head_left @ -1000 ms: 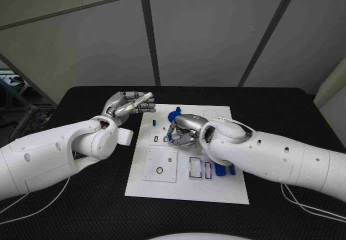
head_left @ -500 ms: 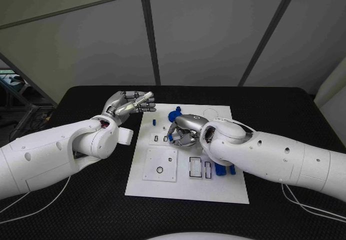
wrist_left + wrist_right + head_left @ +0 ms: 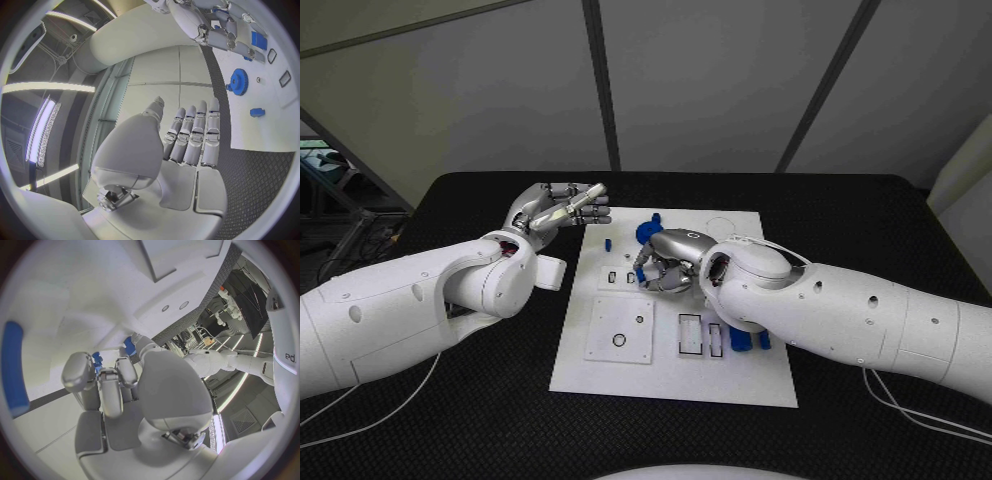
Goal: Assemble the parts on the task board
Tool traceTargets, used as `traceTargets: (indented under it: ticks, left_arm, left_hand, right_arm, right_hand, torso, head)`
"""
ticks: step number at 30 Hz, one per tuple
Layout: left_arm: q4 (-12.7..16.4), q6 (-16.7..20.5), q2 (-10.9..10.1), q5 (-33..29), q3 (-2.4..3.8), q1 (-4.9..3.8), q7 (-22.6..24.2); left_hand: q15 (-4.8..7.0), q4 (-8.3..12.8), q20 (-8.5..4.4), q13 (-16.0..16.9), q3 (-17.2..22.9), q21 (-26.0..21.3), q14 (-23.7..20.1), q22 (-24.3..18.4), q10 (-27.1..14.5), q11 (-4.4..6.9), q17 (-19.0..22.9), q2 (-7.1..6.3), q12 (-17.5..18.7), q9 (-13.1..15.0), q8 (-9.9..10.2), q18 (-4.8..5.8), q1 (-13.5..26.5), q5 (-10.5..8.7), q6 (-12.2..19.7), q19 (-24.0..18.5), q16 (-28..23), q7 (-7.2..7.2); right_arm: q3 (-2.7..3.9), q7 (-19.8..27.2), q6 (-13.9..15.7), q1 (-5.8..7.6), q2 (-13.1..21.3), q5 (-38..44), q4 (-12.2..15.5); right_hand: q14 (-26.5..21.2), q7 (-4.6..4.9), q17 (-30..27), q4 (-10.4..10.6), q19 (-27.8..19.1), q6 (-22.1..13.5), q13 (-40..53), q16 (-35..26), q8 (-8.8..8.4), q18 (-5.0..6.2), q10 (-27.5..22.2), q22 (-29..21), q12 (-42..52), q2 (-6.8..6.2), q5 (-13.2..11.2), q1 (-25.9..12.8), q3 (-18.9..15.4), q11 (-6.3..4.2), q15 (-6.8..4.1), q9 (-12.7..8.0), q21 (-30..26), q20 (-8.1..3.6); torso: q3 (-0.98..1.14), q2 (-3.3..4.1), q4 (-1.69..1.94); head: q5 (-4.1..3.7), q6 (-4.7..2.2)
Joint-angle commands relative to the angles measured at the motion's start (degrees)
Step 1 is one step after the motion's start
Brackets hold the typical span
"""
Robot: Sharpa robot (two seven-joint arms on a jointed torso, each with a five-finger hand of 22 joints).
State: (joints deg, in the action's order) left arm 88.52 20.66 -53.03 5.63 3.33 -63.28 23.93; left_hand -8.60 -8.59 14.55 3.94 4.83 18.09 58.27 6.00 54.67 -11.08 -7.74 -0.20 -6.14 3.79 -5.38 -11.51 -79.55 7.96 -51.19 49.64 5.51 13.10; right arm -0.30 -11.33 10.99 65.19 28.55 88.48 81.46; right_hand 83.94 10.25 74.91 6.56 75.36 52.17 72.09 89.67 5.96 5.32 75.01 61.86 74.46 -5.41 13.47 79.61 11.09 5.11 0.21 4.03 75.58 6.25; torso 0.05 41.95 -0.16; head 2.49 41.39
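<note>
At your 9 o'clock, the left hand (image 3: 561,210) is raised off the black table (image 3: 473,400), just beside the task board's far left corner. Its fingers (image 3: 194,135) lie straight and side by side, palm bare; it holds nothing and touches nothing.

The task board (image 3: 675,375) lies at centre. Note a blue gear (image 3: 648,233) near its far edge at 12 o'clock, a small blue part (image 3: 609,243) just left of the gear, and two blue parts (image 3: 740,341) beside rectangular slots at 5 o'clock. No legible writing appears on the board.

The right hand (image 3: 664,266) is held above the board just below the gear, fingers curled downward. The wrist view shows small blue pieces (image 3: 129,346) at the fingertips, but whether they are gripped cannot be determined. The forearm hides part of the board's right side.
</note>
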Motion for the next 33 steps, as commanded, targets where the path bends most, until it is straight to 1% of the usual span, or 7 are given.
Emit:
traceTargets:
  ticks: [1, 10, 15, 22, 28, 31, 33]
  left_arm:
    - [0.0, -0.6, 0.1, 0.0, 0.06, -0.1, 0.4]
    - [0.0, -0.6, 0.1, 0.0, 0.06, -0.1, 0.4]
    - [-0.5, -0.9, 0.0, 0.4, 0.05, -0.1, -0.5]
    - [-1.0, -1.7, -0.3, 6.2, 0.05, -0.09, -4.4]
    - [-1.4, -4.6, -0.9, 15.2, 0.11, -0.5, -13.0]
    - [-2.0, -8.0, -0.6, 21.8, 0.14, -1.82, -19.9]
    - [-2.2, -10.7, -0.2, 26.9, 0.14, -2.75, -24.8]
  left_hand:
    - [-0.03, 0.3, 0.07, 0.0, 0.0, -0.2, 0.1, -0.1, 0.3, -0.13, -0.1, 0.55, 0.2, 0.0, 0.4, 1.04, -0.2, -0.21, -0.3, 0.3, -0.3, 1.05]
    - [-0.03, 0.3, 0.07, 0.0, 0.0, -0.2, 0.1, -0.1, 0.2, -0.14, -0.1, 0.55, 0.2, 0.0, 0.4, 1.04, -0.2, -0.21, -0.3, 0.3, -0.4, 1.06]
    - [0.52, 0.9, -0.34, 0.0, 0.0, 0.4, 2.2, 0.1, 0.6, 0.24, -0.8, 0.45, 0.2, 0.0, 0.5, 0.91, -0.2, -0.22, -0.6, 1.7, 0.4, 0.62]
    - [3.65, 2.1, -3.48, 0.7, -1.1, 4.9, 12.4, 1.9, 5.8, 2.58, -4.6, -0.74, -1.3, 0.1, 0.1, 0.95, 0.4, -0.57, -3.1, 9.5, 5.2, -1.25]
    - [8.05, -0.9, -7.75, 4.0, -3.7, 14.1, 26.0, 6.9, 16.1, 6.4, -14.6, -1.29, -5.9, 1.5, -2.2, 1.06, 4.6, -0.71, -8.5, 19.6, 18.4, -4.12]
    - [9.05, -3.0, -9.23, 8.2, -5.6, 19.5, 26.2, 10.7, 18.5, 7.79, -31.4, -1.53, -10.3, 2.5, -3.3, 1.2, 6.1, -0.72, -9.2, 20.4, 35.7, -5.48]
    - [9.92, -4.0, -9.5, 12.2, -6.7, 26.2, 25.5, 18.0, 18.3, 8.06, -43.1, -1.53, -14.2, 3.7, -4.5, 2.15, 6.1, -0.81, -9.3, 20.7, 47.4, -5.8]
  right_arm:
    - [-0.15, -0.8, 0.0, -0.11, 0.1, 0.4, 0.0]
    - [-0.15, -0.8, 0.0, -0.11, 0.1, 0.4, 0.0]
    - [-0.11, 4.7, 8.5, -0.1, 3.8, -1.2, 4.8]
    - [0.03, 15.8, 12.9, 0.53, 9.8, -8.3, 10.4]
    - [1.38, 21.4, 10.9, 1.92, 15.5, -19.5, 13.6]
    - [2.71, 22.5, 10.3, 2.48, 18.2, -26.8, 14.2]
    - [3.36, 23.2, 10.2, 2.92, 19.8, -31.2, 13.8]
  right_hand:
    - [6.1, -0.18, 15.1, 0.0, 0.0, -0.3, -0.1, 0.3, -0.21, 0.07, -0.3, -0.1, -0.3, -0.28, -0.3, -0.3, -0.4, -0.06, 0.46, -0.1, -0.2, 0.38]
    - [6.1, 0.19, 15.1, 1.2, -0.1, -2.1, -0.3, 0.3, -0.52, 0.12, -0.7, -0.3, -0.3, -1.68, -0.6, -2.2, -3.0, 0.36, 0.85, 0.0, -0.4, 0.79]
    - [6.0, 0.5, 14.7, 1.6, -0.6, -3.4, -0.7, 0.1, -0.91, 0.27, -1.2, -1.2, -0.6, -2.14, -1.0, -2.2, -4.2, 0.61, 1.05, -0.1, -0.9, 0.96]
    - [5.3, 0.69, 12.3, 1.5, -2.1, -4.0, -1.2, -1.0, -0.66, 0.74, -2.0, -3.6, -1.0, -1.59, -1.1, -0.1, -5.0, 0.84, 1.32, 0.1, -2.4, 1.28]
    - [3.3, -0.36, 5.9, 0.3, -8.0, 0.1, -7.5, -4.6, 1.85, 2.56, -7.0, -13.5, -6.7, -0.12, 0.1, 2.2, -4.5, -0.17, 0.48, 0.8, -8.6, 0.7]
    - [2.0, -0.85, 2.0, 0.2, -10.8, 1.2, -13.0, -7.2, 2.27, 3.37, -10.0, -18.5, -11.8, 0.22, 0.1, 2.5, -4.5, -0.57, -0.04, 0.8, -12.2, 0.24]
    - [-2.5, -1.16, -9.1, 0.3, -18.1, 2.0, -25.8, -15.8, 2.32, 5.21, -16.1, -30.2, -24.6, 0.77, 0.1, 2.9, -3.7, -0.82, -0.37, 0.6, -21.2, -0.08]
  torso:
    - [0.02, 0.03, -0.02]
    - [0.1, -0.11, 0.0]
    - [0.08, -0.21, -0.12]
    - [0.08, -0.44, -0.27]
    - [0.22, -1.15, -0.31]
    - [0.29, -1.58, -0.31]
    - [0.37, -1.95, -0.29]
  head:
    - [0.0, -0.01]
    - [0.04, -0.12]
    - [0.14, -0.37]
    - [0.04, -1.08]
    - [-0.04, -1.27]
    - [0.05, -1.19]
    - [-0.05, -1.05]
